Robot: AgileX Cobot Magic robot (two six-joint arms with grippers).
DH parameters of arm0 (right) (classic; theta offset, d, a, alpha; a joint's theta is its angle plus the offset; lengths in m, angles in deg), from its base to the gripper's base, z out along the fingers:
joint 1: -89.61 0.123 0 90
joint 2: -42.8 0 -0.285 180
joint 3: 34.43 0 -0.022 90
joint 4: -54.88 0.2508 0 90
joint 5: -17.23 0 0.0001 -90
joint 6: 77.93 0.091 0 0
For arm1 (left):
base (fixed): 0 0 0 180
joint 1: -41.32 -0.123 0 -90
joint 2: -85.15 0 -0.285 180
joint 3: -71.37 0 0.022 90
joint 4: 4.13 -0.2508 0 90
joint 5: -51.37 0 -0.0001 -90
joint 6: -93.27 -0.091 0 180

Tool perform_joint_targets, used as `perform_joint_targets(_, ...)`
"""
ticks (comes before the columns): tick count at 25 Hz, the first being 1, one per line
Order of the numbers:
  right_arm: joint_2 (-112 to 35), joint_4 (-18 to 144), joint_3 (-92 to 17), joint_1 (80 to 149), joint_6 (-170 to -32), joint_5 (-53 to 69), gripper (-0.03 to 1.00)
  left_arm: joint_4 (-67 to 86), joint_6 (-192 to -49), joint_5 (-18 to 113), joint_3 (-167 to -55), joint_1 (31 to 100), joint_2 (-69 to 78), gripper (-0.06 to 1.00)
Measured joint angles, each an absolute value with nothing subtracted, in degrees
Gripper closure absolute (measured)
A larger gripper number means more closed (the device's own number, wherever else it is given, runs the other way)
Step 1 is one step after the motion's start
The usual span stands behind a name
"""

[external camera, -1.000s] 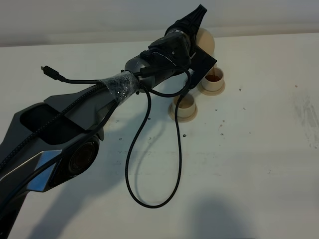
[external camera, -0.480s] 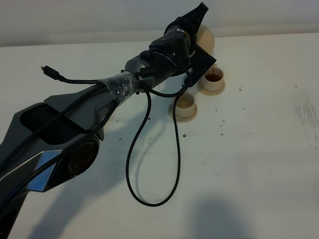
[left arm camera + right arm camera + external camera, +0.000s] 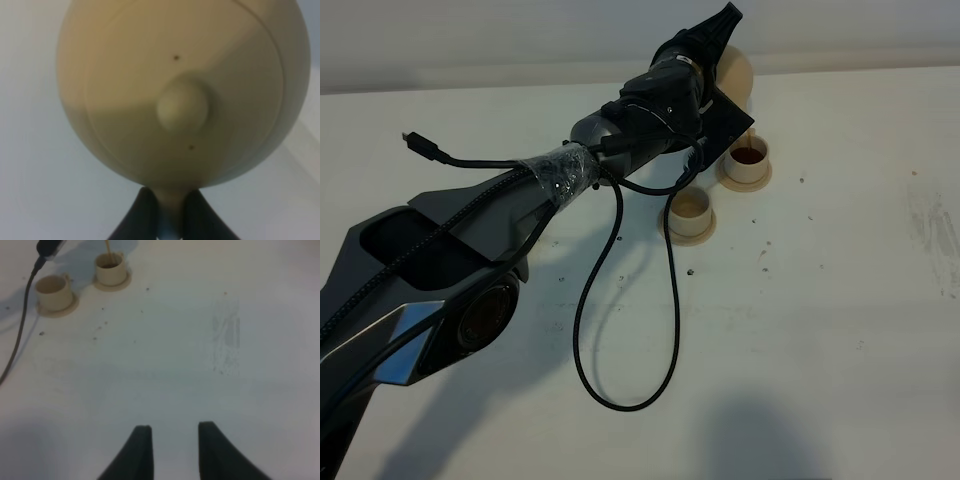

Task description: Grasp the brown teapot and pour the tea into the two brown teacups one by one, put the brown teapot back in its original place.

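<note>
The brown teapot (image 3: 738,78) hangs tilted above the far teacup (image 3: 748,160), mostly hidden behind my left arm. My left gripper (image 3: 725,30) is shut on its handle; in the left wrist view the fingers (image 3: 145,212) clasp the handle below the lid with its knob (image 3: 182,106). The far teacup holds brown tea, and a thin stream falls into it (image 3: 107,247). The near teacup (image 3: 691,212) stands on its saucer, apart from the pot. Both cups show in the right wrist view (image 3: 111,268) (image 3: 52,290). My right gripper (image 3: 174,428) is open and empty, low over bare table. The teapot's wide saucer is hidden.
A black cable (image 3: 620,330) loops down from the left arm over the white table (image 3: 840,300) and back up to the wrist. A scuffed patch (image 3: 226,335) marks the table on the right. The table's back edge runs just behind the teapot.
The left gripper and teapot have shifted slightly up and right, so more of the near teacup shows. The cable loop has swung a little. The right gripper has not moved.
</note>
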State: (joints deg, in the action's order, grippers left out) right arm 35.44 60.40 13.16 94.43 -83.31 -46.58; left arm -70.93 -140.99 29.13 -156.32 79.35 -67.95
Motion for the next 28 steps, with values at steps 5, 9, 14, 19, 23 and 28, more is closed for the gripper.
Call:
perform_joint_targets(5, 35.44, 60.4, 13.16, 94.43, -83.31, -46.58, 0.75, -71.09, -140.99, 29.17, -156.32, 79.35, -67.95, 0.85)
perform_joint_targets(9, 35.44, 60.4, 13.16, 94.43, -83.31, -46.58, 0.75, -71.2, -140.99, 29.17, -156.32, 79.35, -67.95, 0.85)
perform_joint_targets(14, 35.44, 60.4, 13.16, 94.43, -83.31, -46.58, 0.75, -71.2, -140.99, 29.19, -156.32, 79.35, -67.95, 0.85)
perform_joint_targets(19, 35.44, 60.4, 13.16, 94.43, -83.24, -46.58, 0.75, -71.04, -140.99, 29.24, -156.32, 79.35, -67.95, 0.85)
perform_joint_targets(23, 35.44, 60.4, 13.16, 94.43, -83.24, -46.58, 0.75, -70.36, -140.81, 28.37, -156.32, 79.35, -67.95, 0.85)
perform_joint_targets(28, 35.44, 60.4, 13.16, 94.43, -83.24, -46.58, 0.75, -67.73, -140.76, 27.99, -156.32, 79.35, -67.95, 0.85)
